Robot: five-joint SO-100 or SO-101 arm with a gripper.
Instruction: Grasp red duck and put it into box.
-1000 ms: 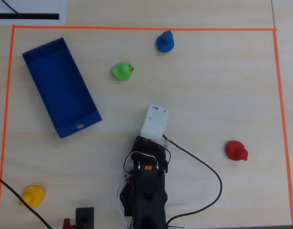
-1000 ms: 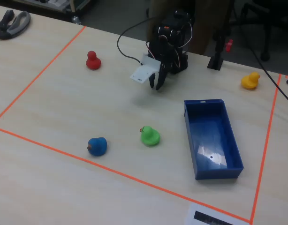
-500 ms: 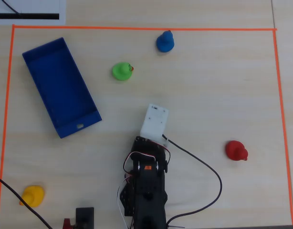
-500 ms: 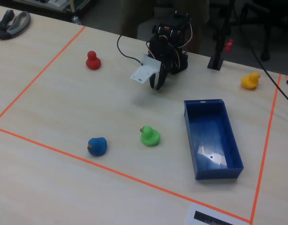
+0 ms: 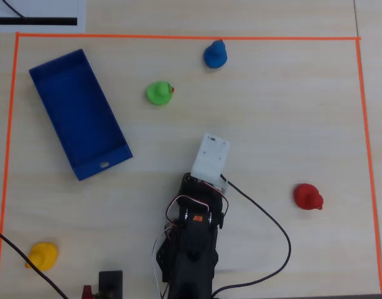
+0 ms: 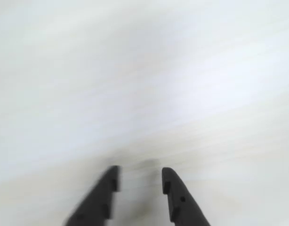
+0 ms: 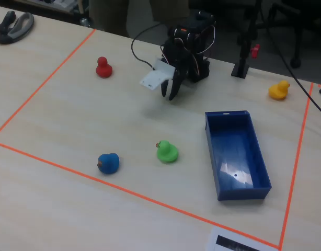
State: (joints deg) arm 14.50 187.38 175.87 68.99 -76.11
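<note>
**Currently: gripper empty, clear of all objects**

Overhead view: the gripper itself is hidden under the arm's white wrist block (image 5: 210, 156). The red duck (image 5: 308, 197) sits well apart to its right and slightly below; the box (image 5: 54, 75) lies well apart to its upper left; the green duck (image 5: 158, 93) is above-left.

Wrist view: the gripper (image 6: 139, 180) shows two dark fingers with a narrow gap between them, holding nothing, over the blurred table (image 6: 144, 70).

Fixed view: the gripper (image 7: 169, 93) points down above the table. The red duck (image 7: 103, 67) lies to its left, the box (image 7: 227, 194) to its lower right.
</note>
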